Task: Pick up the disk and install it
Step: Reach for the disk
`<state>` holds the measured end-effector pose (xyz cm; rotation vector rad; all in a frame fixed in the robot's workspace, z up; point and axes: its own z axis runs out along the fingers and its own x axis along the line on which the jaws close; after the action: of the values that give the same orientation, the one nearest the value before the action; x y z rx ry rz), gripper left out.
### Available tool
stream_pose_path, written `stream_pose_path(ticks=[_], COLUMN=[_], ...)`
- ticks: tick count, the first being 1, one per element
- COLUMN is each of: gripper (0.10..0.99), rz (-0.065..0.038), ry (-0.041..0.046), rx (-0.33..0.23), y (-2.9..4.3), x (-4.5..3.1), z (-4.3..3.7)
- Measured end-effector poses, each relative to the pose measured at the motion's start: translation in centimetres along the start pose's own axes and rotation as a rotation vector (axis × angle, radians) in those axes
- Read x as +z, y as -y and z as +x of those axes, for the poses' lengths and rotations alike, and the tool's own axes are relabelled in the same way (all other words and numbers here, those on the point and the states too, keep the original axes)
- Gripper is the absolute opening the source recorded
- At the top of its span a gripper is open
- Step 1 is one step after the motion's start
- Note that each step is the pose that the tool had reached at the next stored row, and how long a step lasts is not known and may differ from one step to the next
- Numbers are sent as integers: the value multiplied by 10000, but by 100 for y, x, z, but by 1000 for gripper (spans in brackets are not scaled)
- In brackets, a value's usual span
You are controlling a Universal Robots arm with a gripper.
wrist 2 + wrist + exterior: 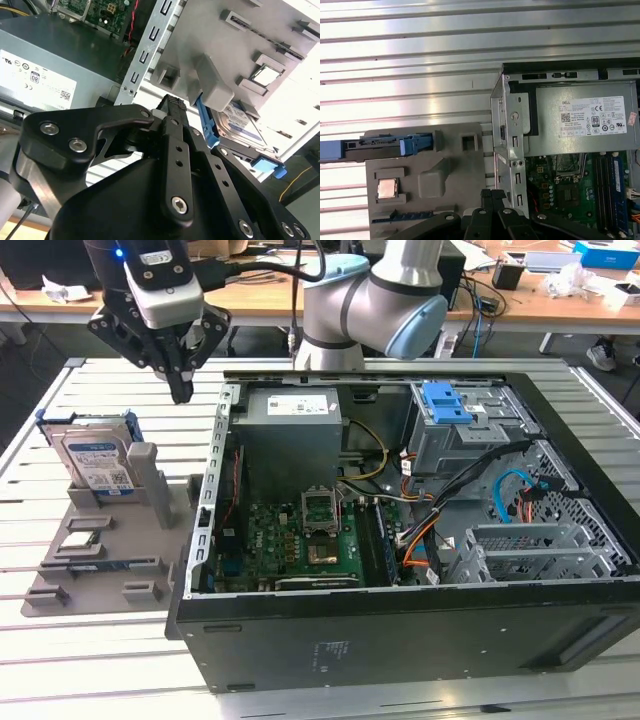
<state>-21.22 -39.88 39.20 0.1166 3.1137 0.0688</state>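
Note:
The disk [96, 462] is a silver hard drive with a white-and-blue label and a blue frame. It stands on edge in a slot of the grey holder plate [120, 540] at the exterior view's left. The first wrist view shows the disk [380, 145] edge-on, and in the second wrist view the disk [243, 126] sits behind a grey post. My gripper [182, 390] hangs above the table between the holder and the computer case, higher than the disk and towards the case from it. Its fingers are shut together with nothing in them, as the gripper [175, 103] [492, 193] also appears in both wrist views.
The open black computer case [400, 620] lies at the exterior view's right, with its power supply [292, 420], motherboard [310, 540] and a drive cage carrying a blue bracket [445, 402]. A small square chip [386, 188] rests on the holder plate. The table is slatted metal [60, 640].

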Motion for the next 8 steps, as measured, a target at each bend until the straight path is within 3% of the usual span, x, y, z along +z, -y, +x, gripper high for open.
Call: stream_pose_path(ticks=[8], gripper=[106], rz=[0], ry=[0], rx=[-1], y=[8], x=[0], z=[104])
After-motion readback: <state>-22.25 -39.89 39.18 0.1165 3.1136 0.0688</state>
